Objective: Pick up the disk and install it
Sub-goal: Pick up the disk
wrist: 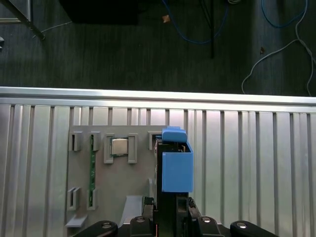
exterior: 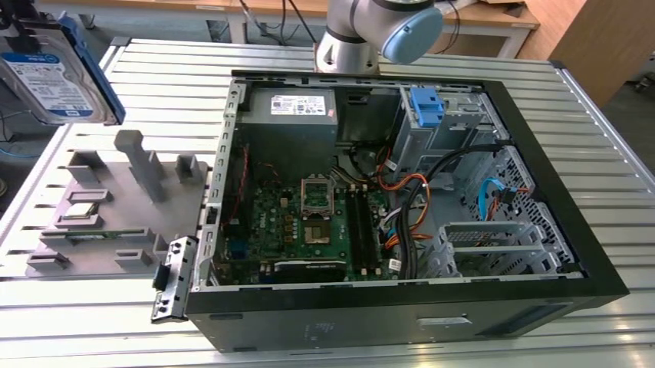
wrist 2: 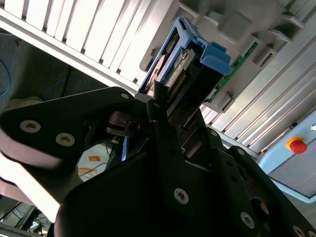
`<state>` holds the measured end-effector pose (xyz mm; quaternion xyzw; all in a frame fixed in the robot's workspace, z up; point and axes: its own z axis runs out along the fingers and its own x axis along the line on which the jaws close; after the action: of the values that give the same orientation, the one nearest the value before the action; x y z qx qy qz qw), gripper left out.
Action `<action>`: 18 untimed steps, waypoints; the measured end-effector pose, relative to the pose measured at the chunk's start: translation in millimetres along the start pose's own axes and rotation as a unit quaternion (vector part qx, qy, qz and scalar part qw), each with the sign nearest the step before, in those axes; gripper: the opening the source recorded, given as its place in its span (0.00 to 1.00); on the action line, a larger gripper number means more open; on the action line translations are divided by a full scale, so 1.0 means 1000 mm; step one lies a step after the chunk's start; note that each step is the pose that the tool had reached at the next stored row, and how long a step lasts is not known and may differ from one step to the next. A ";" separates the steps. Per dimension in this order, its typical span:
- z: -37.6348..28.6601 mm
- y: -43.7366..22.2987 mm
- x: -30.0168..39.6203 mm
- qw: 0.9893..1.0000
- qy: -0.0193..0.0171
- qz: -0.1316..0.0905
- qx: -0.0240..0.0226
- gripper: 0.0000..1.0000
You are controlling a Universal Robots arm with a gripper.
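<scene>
Disk (exterior: 57,73), edgewise, tightly grasped by gripper (wrist: 170,210), well clear above grey parts tray (wrist: 113,182).

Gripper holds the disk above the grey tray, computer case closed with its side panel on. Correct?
One error: the computer case is open; the exterior view shows its motherboard and cables exposed. The rest stands: the gripper holds the disk above the grey tray.
</scene>
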<state>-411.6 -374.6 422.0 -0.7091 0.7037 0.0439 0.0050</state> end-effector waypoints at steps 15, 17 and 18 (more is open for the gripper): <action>-0.0169 0.0008 -0.0012 1.000 0.000 0.000 0.000 0.35; -0.0169 0.0007 -0.0012 1.000 0.000 0.000 0.000 0.35; -0.0169 0.0007 -0.0011 1.000 0.000 0.000 0.000 0.35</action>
<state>-411.4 -374.6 438.9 -0.7089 0.7039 0.0439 0.0051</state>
